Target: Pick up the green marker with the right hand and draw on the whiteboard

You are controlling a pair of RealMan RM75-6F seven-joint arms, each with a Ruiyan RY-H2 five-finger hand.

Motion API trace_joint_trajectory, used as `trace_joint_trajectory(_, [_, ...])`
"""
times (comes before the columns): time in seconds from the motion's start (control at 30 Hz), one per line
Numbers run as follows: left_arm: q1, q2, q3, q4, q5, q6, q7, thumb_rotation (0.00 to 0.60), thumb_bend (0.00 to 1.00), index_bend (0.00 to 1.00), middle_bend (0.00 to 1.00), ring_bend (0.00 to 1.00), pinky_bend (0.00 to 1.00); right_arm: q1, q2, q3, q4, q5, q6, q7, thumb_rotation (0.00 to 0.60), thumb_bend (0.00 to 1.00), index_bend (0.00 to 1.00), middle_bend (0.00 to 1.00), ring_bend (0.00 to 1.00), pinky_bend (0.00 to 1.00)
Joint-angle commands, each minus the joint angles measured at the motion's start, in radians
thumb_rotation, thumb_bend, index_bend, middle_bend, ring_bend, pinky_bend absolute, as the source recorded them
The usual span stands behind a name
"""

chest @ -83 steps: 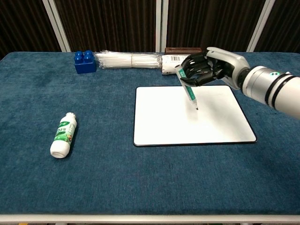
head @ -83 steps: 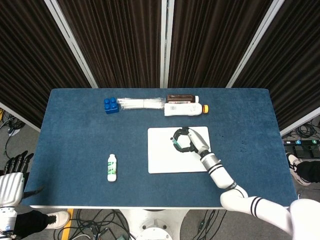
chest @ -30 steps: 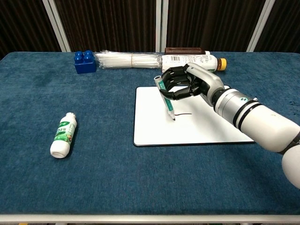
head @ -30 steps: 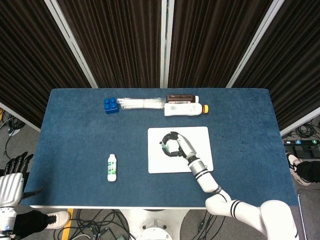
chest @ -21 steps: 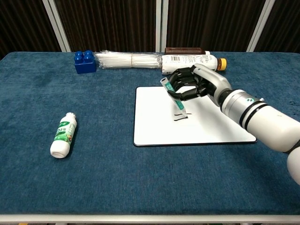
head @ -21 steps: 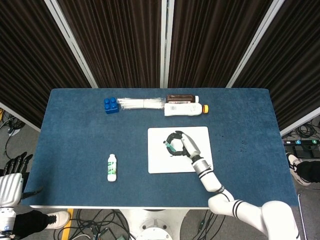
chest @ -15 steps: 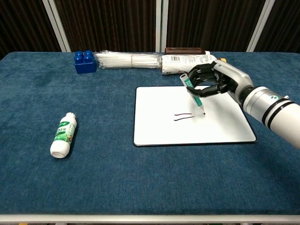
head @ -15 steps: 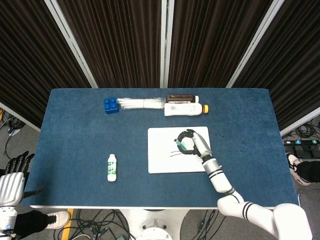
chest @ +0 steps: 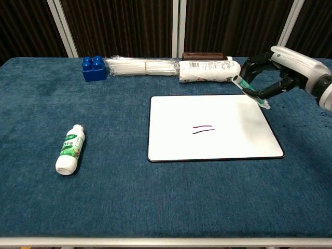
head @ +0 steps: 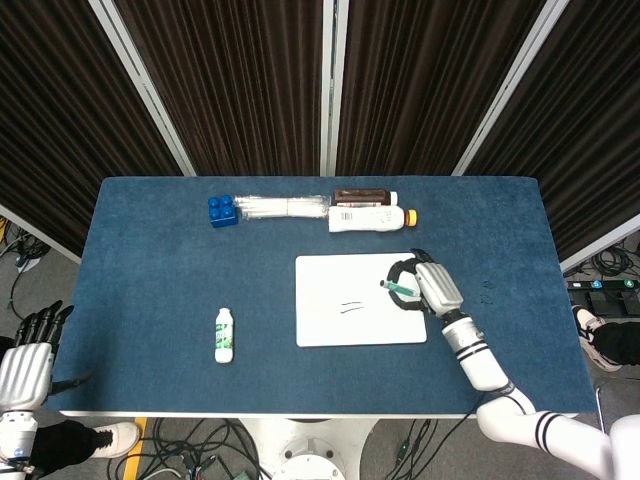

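1. The green marker [chest: 250, 91] is in the grasp of the right hand [chest: 282, 70], lifted above the table near the far right corner of the whiteboard [chest: 176, 140]. It is tilted, cap end up and to the left, tip pointing down and to the right, clear of the board's surface.
2. In the head view the green marker [head: 400, 289] shows as a short green bar across the fingers of the right hand [head: 425, 288], over the right edge of the whiteboard [head: 330, 320].
3. The right hand's dark fingers curl around the marker's barrel; its white back faces up, and the white forearm with black bands runs off toward the lower right.
4. The whiteboard lies flat on the blue table [chest: 155, 202], right of centre, and carries two short parallel strokes [chest: 203, 129] near its middle.
5. Along the far edge of the table lie a blue building block [chest: 94, 68], a bundle of clear straws [chest: 140, 66] just beside it, then a white bottle with a yellow cap [head: 368, 218] on its side, and a brown bottle [head: 360, 196] lying just behind that.
6. A small white bottle with a green label [chest: 70, 149] lies on its side to the left, well apart from the whiteboard.
7. The left hand [head: 24, 365] is seen only in the head view, beyond the table's near left corner, fingers apart and holding nothing.
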State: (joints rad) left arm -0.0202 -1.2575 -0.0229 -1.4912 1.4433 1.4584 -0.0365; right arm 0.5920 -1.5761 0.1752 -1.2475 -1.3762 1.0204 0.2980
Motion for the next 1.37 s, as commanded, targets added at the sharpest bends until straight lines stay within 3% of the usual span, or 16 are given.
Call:
trace_joint_trajectory(0.03, [-0.001, 0.001, 0.001, -0.006, 0.002, 0.0, 0.005, 0.6, 0.0, 0.09, 0.0, 0.0, 0.0, -0.047, 0.174, -0.09, -0.079, 0.058, -0.002, -0.573, 0.6, 0.47, 0.69, 0.56, 0.29, 0.08])
trace_joint_trajectory(0.2, [-0.003, 0.007, 0.004, -0.024, 0.004, -0.003, 0.02, 0.6, 0.0, 0.09, 0.0, 0.0, 0.0, -0.053, 0.162, -0.105, -0.033, 0.14, -0.036, -0.73, 0.6, 0.46, 0.65, 0.52, 0.23, 0.07])
trace_joint_trajectory(0.47, [0.002, 0.017, 0.008, -0.047, -0.004, -0.001, 0.038, 0.6, 0.0, 0.09, 0.0, 0.0, 0.0, -0.053, 0.056, -0.131, 0.129, 0.135, -0.053, -0.765, 0.6, 0.44, 0.58, 0.45, 0.17, 0.05])
trace_joint_trajectory(0.63, [0.004, 0.02, 0.007, -0.053, -0.008, 0.0, 0.043, 0.6, 0.0, 0.09, 0.0, 0.0, 0.0, -0.063, 0.032, -0.135, 0.165, 0.138, -0.057, -0.765, 0.6, 0.44, 0.31, 0.31, 0.04, 0.0])
trace_joint_trajectory(0.77, [0.002, 0.02, 0.006, -0.053, -0.007, -0.001, 0.043, 0.6, 0.0, 0.09, 0.0, 0.0, 0.0, -0.09, 0.079, -0.129, 0.092, 0.14, -0.008, -0.772, 0.6, 0.44, 0.1, 0.19, 0.0, 0.0])
trace_joint_trajectory(0.87, [0.001, 0.019, 0.004, -0.052, -0.007, 0.0, 0.041, 0.6, 0.0, 0.09, 0.0, 0.0, 0.0, -0.128, 0.143, -0.122, -0.011, 0.123, 0.074, -0.754, 0.6, 0.44, 0.05, 0.17, 0.0, 0.0])
trace_joint_trajectory(1.1, [0.0, 0.012, 0.0, -0.042, -0.005, 0.008, 0.042, 0.6, 0.0, 0.09, 0.0, 0.0, 0.0, -0.291, 0.371, -0.131, -0.341, 0.038, 0.33, -0.564, 0.6, 0.44, 0.08, 0.2, 0.0, 0.0])
trace_joint_trajectory(1.37, [-0.003, -0.003, -0.009, -0.03, 0.009, 0.03, 0.065, 0.6, 0.0, 0.09, 0.0, 0.0, 0.0, -0.448, 0.471, -0.18, -0.452, -0.094, 0.554, -0.406, 0.6, 0.44, 0.09, 0.21, 0.02, 0.0])
